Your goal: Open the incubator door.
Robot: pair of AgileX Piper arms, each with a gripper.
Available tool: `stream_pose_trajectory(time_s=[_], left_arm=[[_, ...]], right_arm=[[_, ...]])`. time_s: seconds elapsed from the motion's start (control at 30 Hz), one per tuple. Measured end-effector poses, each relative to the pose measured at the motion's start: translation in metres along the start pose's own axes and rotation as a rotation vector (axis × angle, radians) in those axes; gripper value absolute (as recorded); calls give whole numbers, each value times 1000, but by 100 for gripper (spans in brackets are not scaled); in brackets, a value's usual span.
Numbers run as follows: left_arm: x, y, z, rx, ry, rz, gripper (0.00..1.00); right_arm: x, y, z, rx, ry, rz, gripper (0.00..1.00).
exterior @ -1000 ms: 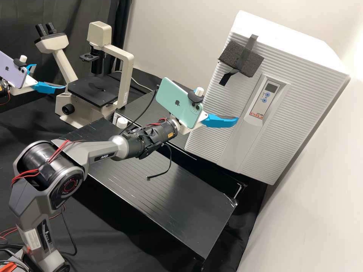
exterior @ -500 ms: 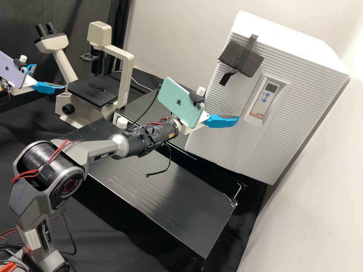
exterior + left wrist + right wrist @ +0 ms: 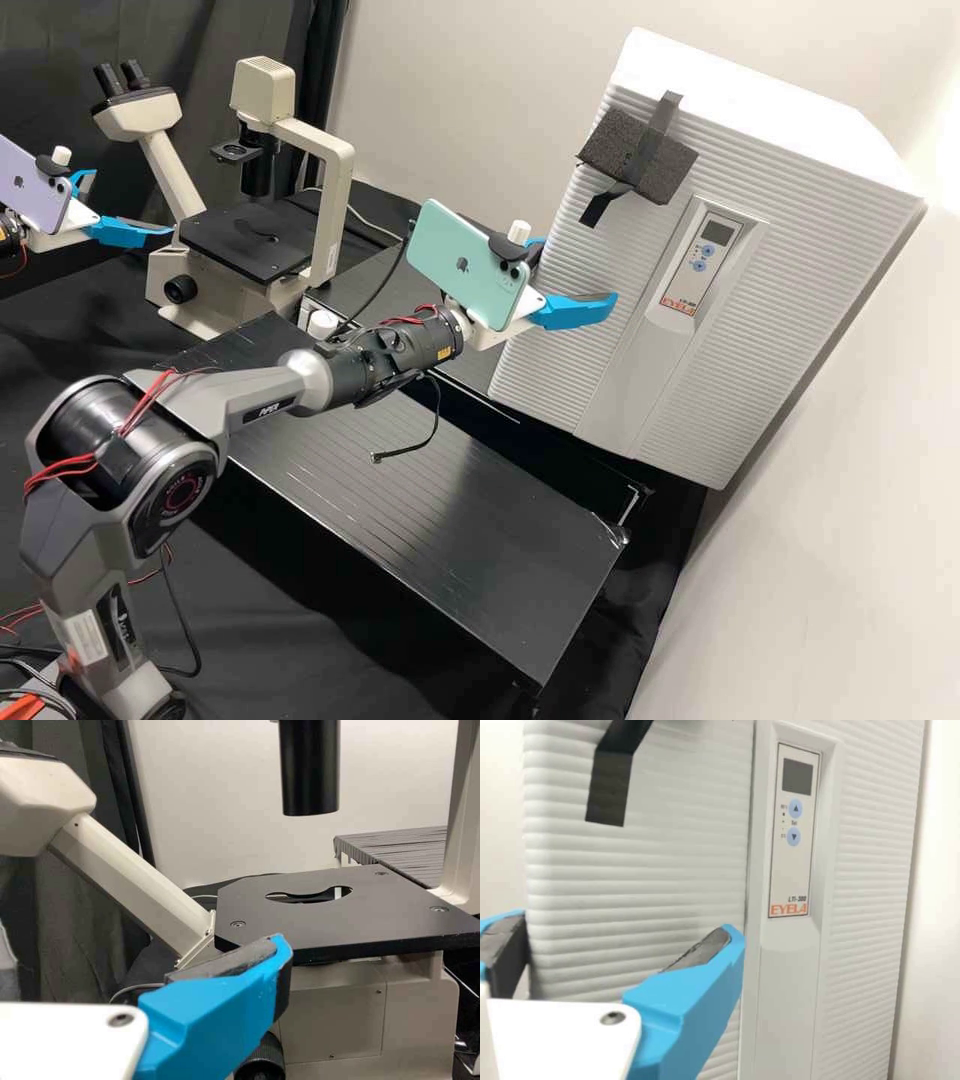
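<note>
Your right white gripper with bright blue fingers (image 3: 580, 268) is in front of the ribbed white incubator door (image 3: 720, 400), which is closed, its jaws wide apart. Your matching left gripper (image 3: 134, 202), jaws also wide, hangs near the cream-and-black metal microscope (image 3: 325, 215).

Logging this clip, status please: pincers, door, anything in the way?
Right pincer open, before incubator door. Left pincer open, by microscope. Door looks shut; black tape on it might snag.
</note>
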Motion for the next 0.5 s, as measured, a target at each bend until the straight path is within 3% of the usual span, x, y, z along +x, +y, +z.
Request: stream_pose_trajectory(time_s=[0.5], left_arm=[[0,0,0,0,0,0,100]], right_arm=[[0,-2,0,-3,-4,-19,0]])
